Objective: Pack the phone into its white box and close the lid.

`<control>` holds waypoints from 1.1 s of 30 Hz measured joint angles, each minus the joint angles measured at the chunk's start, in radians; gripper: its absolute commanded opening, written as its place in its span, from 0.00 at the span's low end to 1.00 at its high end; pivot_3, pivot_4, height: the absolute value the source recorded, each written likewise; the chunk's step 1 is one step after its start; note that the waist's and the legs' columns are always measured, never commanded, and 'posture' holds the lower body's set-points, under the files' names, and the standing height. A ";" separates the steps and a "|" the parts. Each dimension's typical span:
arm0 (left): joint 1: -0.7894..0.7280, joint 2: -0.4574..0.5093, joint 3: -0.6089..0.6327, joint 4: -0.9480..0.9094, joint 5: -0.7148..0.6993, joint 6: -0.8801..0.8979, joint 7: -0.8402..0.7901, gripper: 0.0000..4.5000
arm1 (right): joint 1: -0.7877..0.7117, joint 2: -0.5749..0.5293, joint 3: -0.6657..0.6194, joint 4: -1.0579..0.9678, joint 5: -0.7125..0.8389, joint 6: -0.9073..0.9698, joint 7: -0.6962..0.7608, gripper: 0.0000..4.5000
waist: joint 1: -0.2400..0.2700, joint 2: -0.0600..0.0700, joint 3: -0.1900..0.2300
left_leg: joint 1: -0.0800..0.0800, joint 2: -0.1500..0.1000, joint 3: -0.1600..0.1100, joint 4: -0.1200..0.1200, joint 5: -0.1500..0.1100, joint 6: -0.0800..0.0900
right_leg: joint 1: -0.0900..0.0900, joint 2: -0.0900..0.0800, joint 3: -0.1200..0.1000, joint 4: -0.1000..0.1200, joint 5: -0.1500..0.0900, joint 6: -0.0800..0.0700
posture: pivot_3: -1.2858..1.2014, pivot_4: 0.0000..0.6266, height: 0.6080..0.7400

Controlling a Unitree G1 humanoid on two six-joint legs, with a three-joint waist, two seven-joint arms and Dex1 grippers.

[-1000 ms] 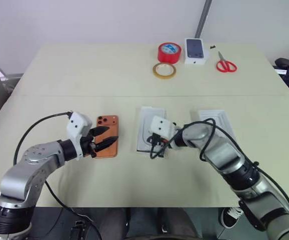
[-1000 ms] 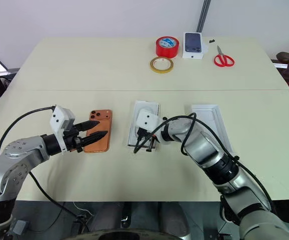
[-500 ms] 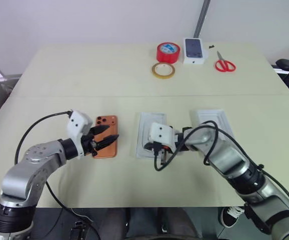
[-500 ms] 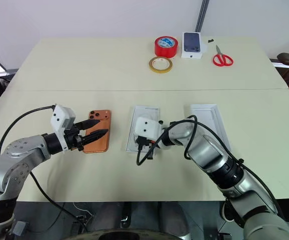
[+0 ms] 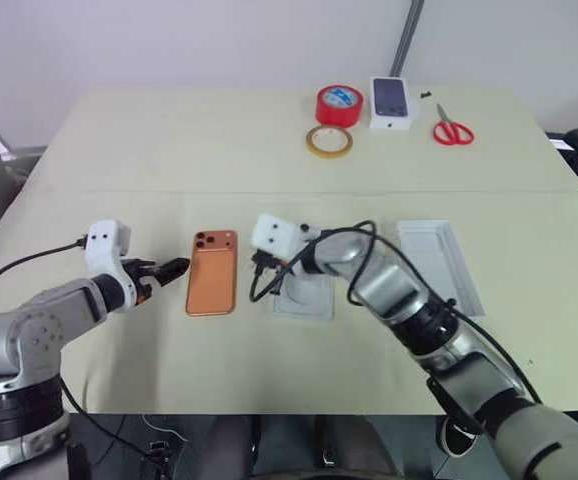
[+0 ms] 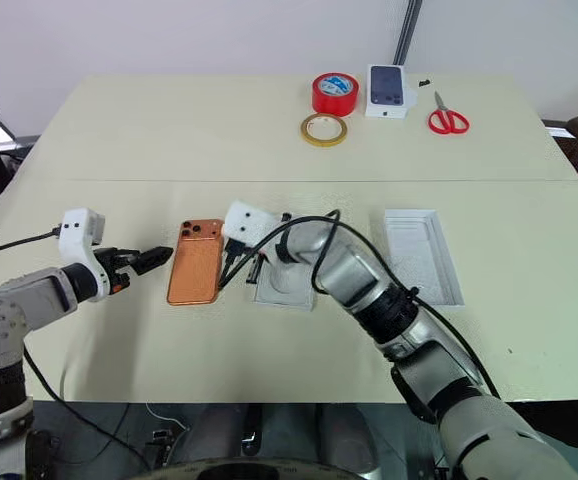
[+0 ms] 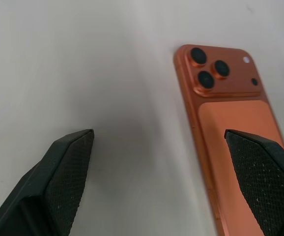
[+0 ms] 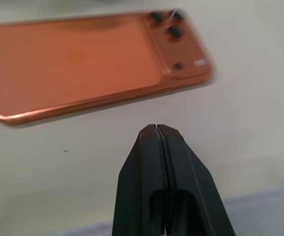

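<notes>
Nearest the front edge of the table (image 5: 269,370): both grippers, low over the surface, each holding nothing.

Left gripper (image 6: 149,262), towards the front-left part of the table: fingers spread wide, as seen in the left wrist view, nothing between them, tips pointed at the phone and apart from it. Bare tabletop below the gap.

Right gripper (image 8: 157,135), reached across from the right to just beside the phone: fingers pressed fully together, empty. Tips over bare table between the phone and the white box, close to the phone's long right edge; contact not visible.

Phone (image 5: 212,285): flat on the table, back up, between the two grippers, left of centre. Camera block with three lenses at the end facing the far edge. Outside the box.

White box (image 5: 304,298): flat on the table just right of the phone, near the centre, partly covered by the right arm and its cable. Contents not discernible.

Lid (image 5: 439,265): flat, hollow side up, right of the box and well apart from it.

Near the far edge, right of centre: yellow tape ring (image 5: 328,141); behind it a red tape roll (image 5: 339,104); a small white box printed with a dark phone (image 5: 392,101); red-handled scissors (image 5: 452,130).
</notes>
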 measured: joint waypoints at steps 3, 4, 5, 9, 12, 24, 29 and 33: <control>-0.024 -0.009 0.006 -0.018 -0.023 0.089 0.014 0.99 | -0.027 0.004 0.041 0.038 -0.032 -0.014 0.015 0.00 | -0.001 0.000 0.000 | 0.000 0.000 0.000 0.000 0.003 -0.006 | 0.000 0.000 0.000 0.000 0.000 0.000 | 0.52 0.24 1.00; -0.033 -0.025 0.010 -0.028 -0.031 0.120 0.015 0.99 | -0.031 0.005 0.057 0.051 -0.043 -0.019 0.024 0.00 | 0.000 0.000 0.000 | 0.000 0.000 0.000 0.000 0.003 -0.006 | 0.000 0.000 0.000 0.000 0.000 0.000 | 0.52 0.24 1.00; -0.035 -0.035 0.013 -0.034 -0.037 0.132 0.016 0.99 | -0.031 0.006 0.063 0.055 -0.047 -0.022 0.028 0.00 | 0.000 0.000 0.000 | 0.000 0.000 0.000 0.000 0.003 -0.006 | 0.000 0.000 0.000 0.000 0.000 0.000 | 0.52 0.24 1.00; -0.046 -0.103 0.032 -0.080 -0.058 0.212 0.017 0.99 | -0.032 0.016 0.073 0.061 -0.067 -0.043 0.047 0.00 | 0.000 0.000 -0.002 | 0.001 0.000 0.000 0.000 0.003 -0.006 | 0.001 0.000 0.000 0.000 0.000 0.000 | 0.52 0.24 1.00; -0.046 -0.132 0.032 -0.113 -0.061 0.248 0.018 0.99 | -0.032 0.029 0.076 0.061 -0.079 -0.044 0.056 0.00 | 0.000 0.000 -0.002 | 0.001 0.000 0.000 0.000 0.004 -0.006 | 0.001 0.000 0.000 0.000 0.000 0.000 | 0.52 0.24 1.00; -0.046 -0.217 0.048 -0.134 -0.106 0.258 0.084 0.99 | -0.028 0.033 0.076 0.058 -0.115 -0.050 0.080 0.00 | 0.008 -0.001 -0.003 | 0.001 -0.001 -0.001 0.000 0.004 -0.006 | 0.002 -0.001 0.000 0.000 0.000 0.000 | 0.52 0.24 1.00; -0.058 -0.242 0.073 -0.114 -0.151 0.274 0.109 0.99 | -0.022 0.034 0.073 0.054 -0.123 -0.056 0.084 0.00 | 0.008 -0.001 -0.003 | 0.001 -0.001 -0.001 0.000 0.004 -0.007 | 0.002 -0.001 0.000 0.000 0.000 0.000 | 0.52 0.24 1.00; -0.072 -0.256 0.069 -0.095 -0.215 0.291 0.128 0.99 | -0.019 0.037 0.073 0.054 -0.125 -0.060 0.088 0.00 | 0.004 -0.001 -0.003 | 0.001 -0.001 -0.001 0.000 0.004 -0.007 | 0.002 -0.001 0.000 0.000 0.000 0.000 | 0.52 0.24 1.00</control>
